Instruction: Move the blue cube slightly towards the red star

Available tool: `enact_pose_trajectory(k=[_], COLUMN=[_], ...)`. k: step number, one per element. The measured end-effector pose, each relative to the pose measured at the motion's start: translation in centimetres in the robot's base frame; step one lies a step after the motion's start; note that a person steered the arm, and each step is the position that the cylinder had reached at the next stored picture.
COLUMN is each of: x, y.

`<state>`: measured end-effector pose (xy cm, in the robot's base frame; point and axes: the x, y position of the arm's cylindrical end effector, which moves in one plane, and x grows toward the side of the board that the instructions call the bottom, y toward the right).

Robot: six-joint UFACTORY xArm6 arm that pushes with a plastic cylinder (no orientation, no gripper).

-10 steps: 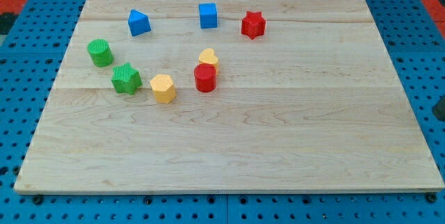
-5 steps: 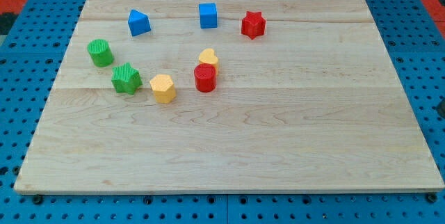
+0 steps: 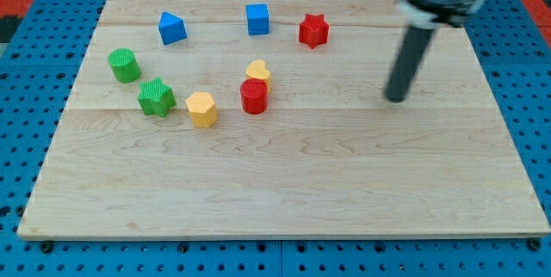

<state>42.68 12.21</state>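
blue cube [image 3: 256, 19]: sits at the view's top of the worktop [image 3: 344, 182], just to the view's left of the red star [image 3: 314, 31], a small gap between them, not touching.
my tip [image 3: 395, 99]: on the worktop well to the view's right of the red star and lower in the view. Far from every block.
pincer: none on this rig, just a straight rod, so nothing to spread or pinch. Push only.
handling: I judge the cube light, rigid, hard plastic by the look. Should slide easily on smooth wood, and may spin if I hit it off-centre.
contact point: I want the middle of the cube's face on the view's left, the side away from the star, pushing toward the view's right and a touch down.
route: I need to swing round the star to get behind the cube, without clipping either.
risk: gap is short, so an overshoot knocks the star.
neighbours: blue wedge-like block [image 3: 172, 28] lies further to the view's left of the cube, clear of my approach. Yellow heart [image 3: 257, 72] and red cylinder [image 3: 254, 97] sit below the cube, out of the way.
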Motion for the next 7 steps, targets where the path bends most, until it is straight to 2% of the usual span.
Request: enact_pose_trajectory(k=[1, 2, 3, 4, 5, 6, 7], x=[-2.9, -7.0, -10.8, -13.9, -16.0, -15.8, -12.0], y=[-9.0, -13.2, -15.2, -11.7, -12.6, -17.4, -17.6])
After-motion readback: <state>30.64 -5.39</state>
